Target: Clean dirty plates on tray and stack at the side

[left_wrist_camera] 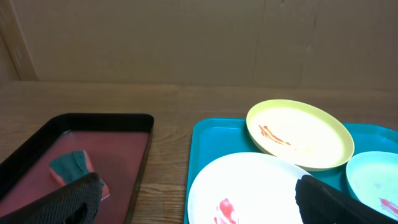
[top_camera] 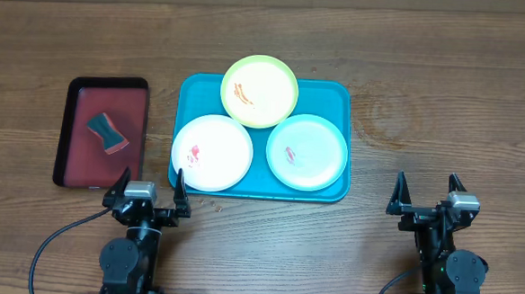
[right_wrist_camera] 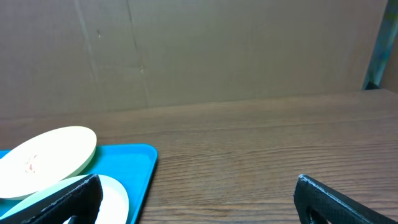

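Observation:
Three plates lie on the turquoise tray (top_camera: 333,97): a white plate (top_camera: 212,152) at front left with a red smear, a yellow-green plate (top_camera: 260,91) at the back with orange streaks, its far edge overhanging the rim, and a pale mint plate (top_camera: 306,151) at front right with a small red mark. My left gripper (top_camera: 148,184) stands open just in front of the tray's left corner, nothing between its fingers. My right gripper (top_camera: 426,192) stands open over bare table, right of the tray. In the left wrist view the white plate (left_wrist_camera: 249,186) lies close ahead.
A dark red, black-rimmed tray (top_camera: 75,142) sits left of the turquoise one and holds a teal and pink sponge (top_camera: 107,132). Small crumbs lie on the wood by the tray's front edge. A brown cardboard wall (right_wrist_camera: 199,50) stands behind the table.

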